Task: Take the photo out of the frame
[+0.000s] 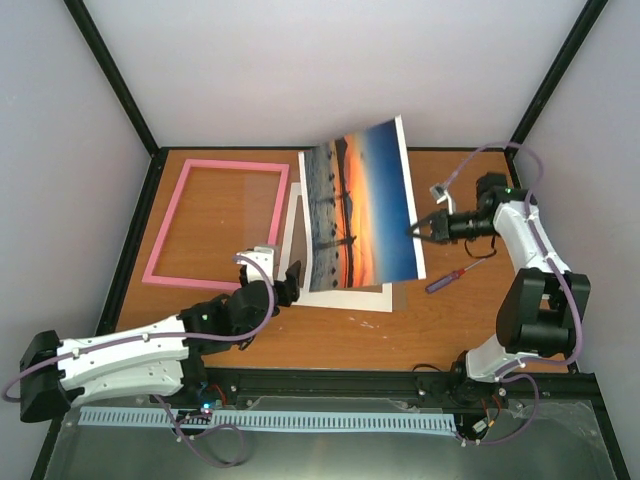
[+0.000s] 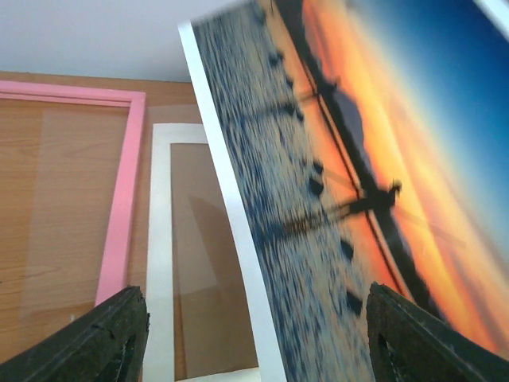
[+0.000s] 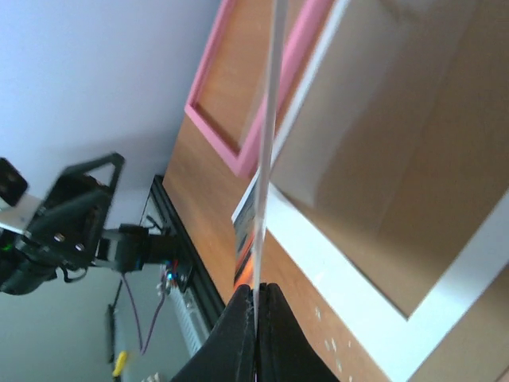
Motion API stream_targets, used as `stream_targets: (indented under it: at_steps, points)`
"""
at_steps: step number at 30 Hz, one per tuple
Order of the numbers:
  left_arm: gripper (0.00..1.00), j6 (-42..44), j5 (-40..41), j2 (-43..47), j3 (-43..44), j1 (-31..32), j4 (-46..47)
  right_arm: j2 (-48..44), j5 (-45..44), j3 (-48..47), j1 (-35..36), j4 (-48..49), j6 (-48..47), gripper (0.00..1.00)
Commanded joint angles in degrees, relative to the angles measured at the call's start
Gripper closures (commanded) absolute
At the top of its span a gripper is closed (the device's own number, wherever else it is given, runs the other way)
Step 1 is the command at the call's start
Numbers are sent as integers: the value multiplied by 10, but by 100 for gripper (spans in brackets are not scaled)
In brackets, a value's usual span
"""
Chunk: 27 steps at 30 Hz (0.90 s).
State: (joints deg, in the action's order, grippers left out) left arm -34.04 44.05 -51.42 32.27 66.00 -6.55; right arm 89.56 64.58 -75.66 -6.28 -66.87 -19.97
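- Photo (image 1: 360,210): a rectangular paper print of an orange-and-blue sunset over water with dark silhouettes and a thin white border. It is out of the frame, lifted off the table and tilted steeply, with its picture side facing the top camera. In the right wrist view it shows edge-on as a thin pale line (image 3: 266,159). In the left wrist view it fills the right half (image 2: 334,183).
- Large pink rectangular picture frame (image 1: 240,164) with a narrow border: lies flat on the brown wooden table (image 1: 330,335), at the far left, just beside the photo and apart from it. Brown shows inside its border (image 2: 123,207) (image 3: 211,119).
- Flat white rectangular border (image 1: 350,298): lies on the table just right of the frame, beneath the raised photo, with brown showing inside it (image 2: 159,239) (image 3: 342,286). Whether the photo's lower edge touches it cannot be told.
- Left gripper (image 1: 270,272): fingers (image 2: 103,342) spread wide and holding nothing. It is raised near the photo's lower left corner, and the print's lower edge appears between the fingers in the wrist view (image 2: 262,350).
- Right gripper (image 1: 415,230): fingers pressed together on the photo's right-hand edge, carrying it (image 3: 254,294).
- Small purple-handled screwdriver (image 1: 450,277): lies on the table right of the photo, below the right gripper.
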Motion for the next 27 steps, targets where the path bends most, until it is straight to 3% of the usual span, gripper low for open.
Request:
stream_targets:
  at_steps: [1,4,12,24,27]
  points:
    - [26,-36,33,24,-9,-4,-55,-5,-12,117,-4,94,37,97]
    - [26,-37,34,26,-12,-4,-57,17,-42,177,-7,171,64,97]
    - [26,-55,32,16,-12,-4,-70,174,5,178,-11,179,51,97]
    - [25,-36,37,-22,-3,-5,-49,253,113,171,-12,202,54,96]
    - [25,-23,37,-40,5,-5,-40,257,83,172,-12,208,62,84]
